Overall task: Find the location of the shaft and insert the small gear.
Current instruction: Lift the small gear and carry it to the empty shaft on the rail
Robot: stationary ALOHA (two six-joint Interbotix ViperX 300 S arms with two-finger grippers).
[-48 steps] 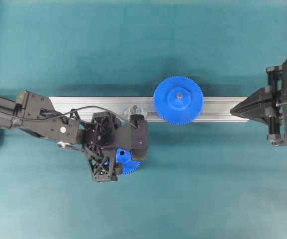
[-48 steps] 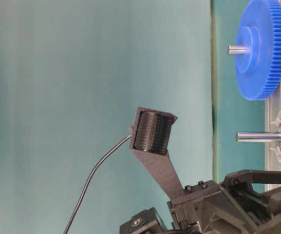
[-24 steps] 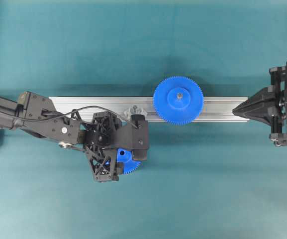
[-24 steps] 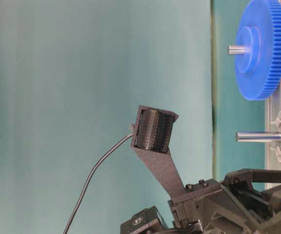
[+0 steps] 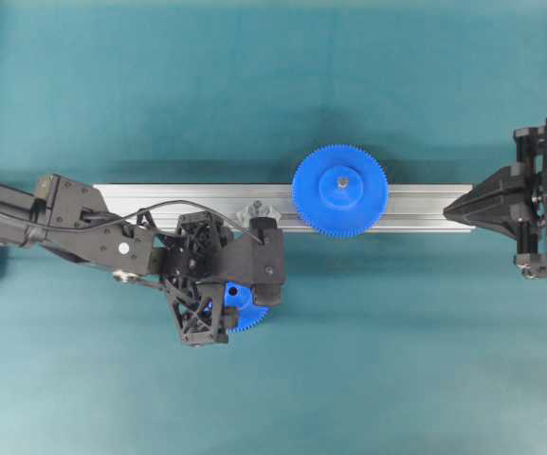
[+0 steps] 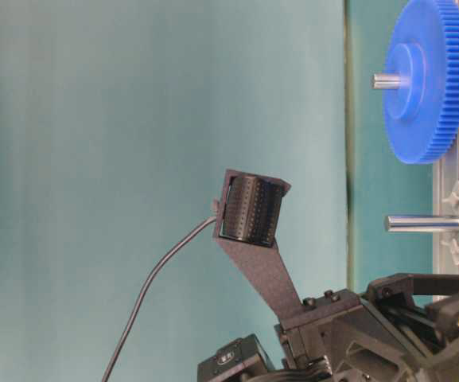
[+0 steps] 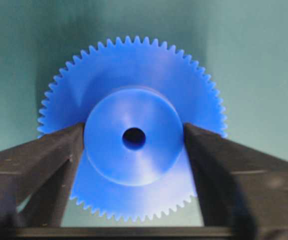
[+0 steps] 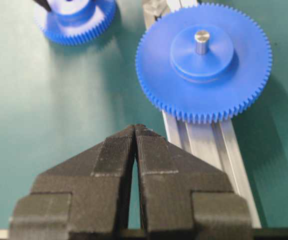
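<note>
The small gear (image 7: 134,165) lies flat on the teal mat, hub up, just in front of the rail. My left gripper (image 7: 134,137) is shut on its raised hub, a finger (image 7: 54,155) touching each side. From overhead the left gripper (image 5: 235,305) covers most of the small gear (image 5: 248,318). The shaft (image 6: 422,224) stands bare on its silver bracket (image 5: 257,210) on the rail, just behind the left gripper. My right gripper (image 8: 135,127) is shut on nothing at the rail's right end (image 5: 448,210).
A larger blue gear (image 5: 339,190) sits on its own pin on the aluminium rail (image 5: 425,207), right of the shaft. In the right wrist view the larger gear (image 8: 203,62) lies ahead to the right and the small gear (image 8: 76,22) at the far left.
The left jaws have closed inward onto the small gear's hub, and the wrist has turned slightly. The right gripper has barely moved.
</note>
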